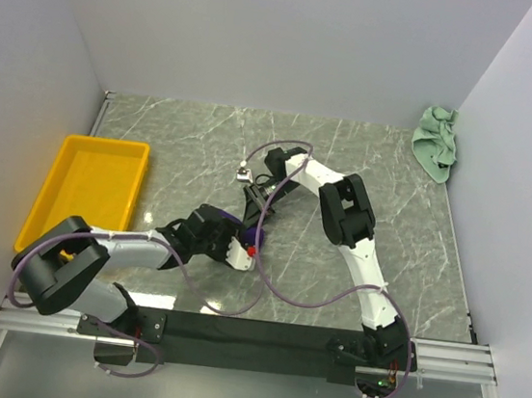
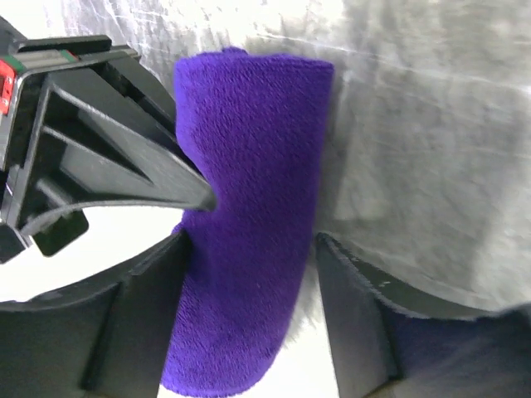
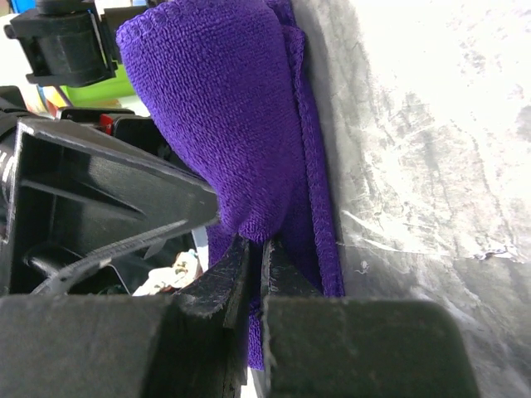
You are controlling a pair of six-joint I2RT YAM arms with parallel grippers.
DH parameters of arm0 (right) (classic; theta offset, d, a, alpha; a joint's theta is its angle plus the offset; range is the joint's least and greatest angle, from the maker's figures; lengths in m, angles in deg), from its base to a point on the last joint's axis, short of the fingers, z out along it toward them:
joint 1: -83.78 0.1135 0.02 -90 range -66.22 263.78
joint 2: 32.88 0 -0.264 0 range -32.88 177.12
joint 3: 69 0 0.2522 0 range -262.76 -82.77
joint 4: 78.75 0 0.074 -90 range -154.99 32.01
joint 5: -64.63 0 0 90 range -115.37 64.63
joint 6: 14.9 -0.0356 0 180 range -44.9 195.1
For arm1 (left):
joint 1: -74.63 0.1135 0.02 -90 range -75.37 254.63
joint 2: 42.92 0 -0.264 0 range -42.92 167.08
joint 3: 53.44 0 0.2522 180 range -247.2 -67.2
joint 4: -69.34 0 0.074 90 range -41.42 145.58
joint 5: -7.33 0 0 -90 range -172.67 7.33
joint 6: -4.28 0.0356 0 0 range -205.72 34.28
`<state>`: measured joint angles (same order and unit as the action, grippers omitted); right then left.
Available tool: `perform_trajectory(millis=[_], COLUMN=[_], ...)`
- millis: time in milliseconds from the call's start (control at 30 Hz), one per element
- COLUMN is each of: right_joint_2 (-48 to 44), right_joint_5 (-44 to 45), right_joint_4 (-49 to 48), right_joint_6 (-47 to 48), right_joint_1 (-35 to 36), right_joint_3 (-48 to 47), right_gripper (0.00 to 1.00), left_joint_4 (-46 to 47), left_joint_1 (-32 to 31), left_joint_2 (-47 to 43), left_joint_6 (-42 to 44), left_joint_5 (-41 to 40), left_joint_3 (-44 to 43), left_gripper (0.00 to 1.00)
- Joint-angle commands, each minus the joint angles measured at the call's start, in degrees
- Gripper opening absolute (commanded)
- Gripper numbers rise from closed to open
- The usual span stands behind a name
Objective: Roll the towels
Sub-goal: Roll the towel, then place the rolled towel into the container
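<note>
A robotics lab: plain white panels [image 1: 267,34] box in a marble-patterned tabletop [image 1: 186,136], arms [image 1: 347,214] bolted to a rail [image 1: 259,334].

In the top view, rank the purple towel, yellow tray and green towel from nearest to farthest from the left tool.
1. Purple towel: right at the left tool, mid-table.
2. Yellow tray: at the table's left edge.
3. Green towel: bunched in the far right corner.
</note>
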<state>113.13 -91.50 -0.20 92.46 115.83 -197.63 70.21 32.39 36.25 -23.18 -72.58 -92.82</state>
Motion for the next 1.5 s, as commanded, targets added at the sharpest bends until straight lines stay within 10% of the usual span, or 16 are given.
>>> perform_trajectory(millis=[0,233,433,800,833,1467], right_joint_2=[6.2,3.0,-3.3,-14.0,-15.8,-30.7], right_joint_5=[16.2,21.1,26.6,29.8,29.8,30.6], right_joint_4=[-1.4,-0.9,-1.6,-5.3,-5.6,-10.5], right_joint_6=[4.6,4.8,4.0,-0.3,-1.2,-3.9], right_joint_1=[3.8,3.5,1.0,-11.7,-13.0,-23.9], right_joint_3=[1.3,0.3,-0.8,1.0,1.6,16.3], right_gripper=[0.00,0.03,0.48,0.71,0.96,0.99], left_joint_4=[-1.5,-19.0,-35.8,-54.8,-55.6,-48.5], left_joint_1=[0.2,1.4,2.9,9.3,10.2,23.0], left_joint_2=[4.6,9.9,13.6,26.9,28.6,31.3], left_joint_6=[0.9,-1.1,-1.5,-16.6,-18.1,-49.9], left_joint_5=[-0.5,6.9,11.2,13.8,14.6,12.7], left_joint_3=[-1.4,-10.3,-17.8,-34.1,-35.2,-35.9], left_gripper=[0.67,0.46,0.34,0.37,0.37,0.54])
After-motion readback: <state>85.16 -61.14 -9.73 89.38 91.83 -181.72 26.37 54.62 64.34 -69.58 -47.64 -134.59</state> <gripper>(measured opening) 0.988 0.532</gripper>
